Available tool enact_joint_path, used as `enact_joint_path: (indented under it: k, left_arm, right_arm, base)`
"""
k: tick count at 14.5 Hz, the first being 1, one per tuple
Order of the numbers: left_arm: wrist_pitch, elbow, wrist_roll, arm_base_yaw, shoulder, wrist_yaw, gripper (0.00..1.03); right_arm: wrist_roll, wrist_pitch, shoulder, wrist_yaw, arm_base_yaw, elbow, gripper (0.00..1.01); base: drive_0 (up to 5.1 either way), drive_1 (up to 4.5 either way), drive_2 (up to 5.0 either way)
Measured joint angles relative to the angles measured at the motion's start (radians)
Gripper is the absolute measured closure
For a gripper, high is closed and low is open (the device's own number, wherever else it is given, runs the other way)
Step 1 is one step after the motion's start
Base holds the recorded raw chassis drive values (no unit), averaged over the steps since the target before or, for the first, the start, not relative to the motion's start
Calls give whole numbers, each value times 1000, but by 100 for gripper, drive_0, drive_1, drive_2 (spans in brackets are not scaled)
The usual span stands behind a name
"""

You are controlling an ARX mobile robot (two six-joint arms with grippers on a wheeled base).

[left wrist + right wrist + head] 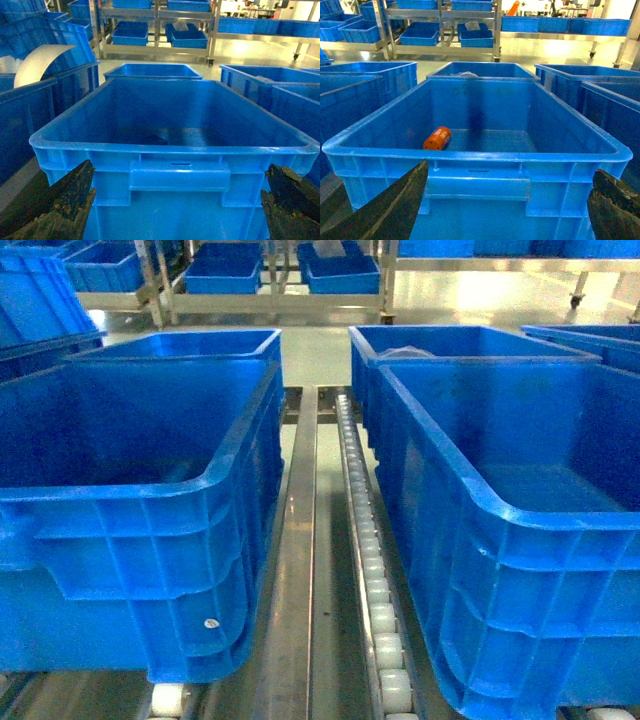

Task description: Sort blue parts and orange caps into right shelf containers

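Facing: left claw (175,200) and right claw (507,200) each hang just before the near wall of a blue bin, fingers spread wide, nothing between them.
Left bin: left crate (170,165) sits square to its claw, handle slot centred; the floor looks bare, though a dark patch near mid-floor is too dim to name.
Right bin: right crate (480,170) holds one orange cap (437,138) on its floor, in the far-left part, close to the left wall.
Cap axis: the cap lies on its side, long axis slanting from near-left to far-right; small dark holes show on the near end.
Why so: judging by the task, both claws spread at rim level would suit either reaching in or having let go; the cap in the right crate fits a sorted piece or one waiting.
Between: roller track (365,540) runs lengthwise between the crates, so bins can slide.
Beyond: further crates stand behind, then metal shelves (442,30) carrying smaller blue trays.
Blue parts: none made out.
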Motion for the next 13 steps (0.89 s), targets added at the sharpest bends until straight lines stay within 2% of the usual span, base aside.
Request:
enact_joint_path:
  k: [1, 13]
  left_arm:
    - [0, 0, 0, 0, 0, 0, 5]
    - [0, 0, 0, 0, 0, 0, 5]
  right_arm:
    - [0, 0, 0, 0, 0, 0, 4]
    - [0, 0, 0, 0, 0, 0, 3]
  base:
    - [0, 0, 0]
    - [0, 0, 0]
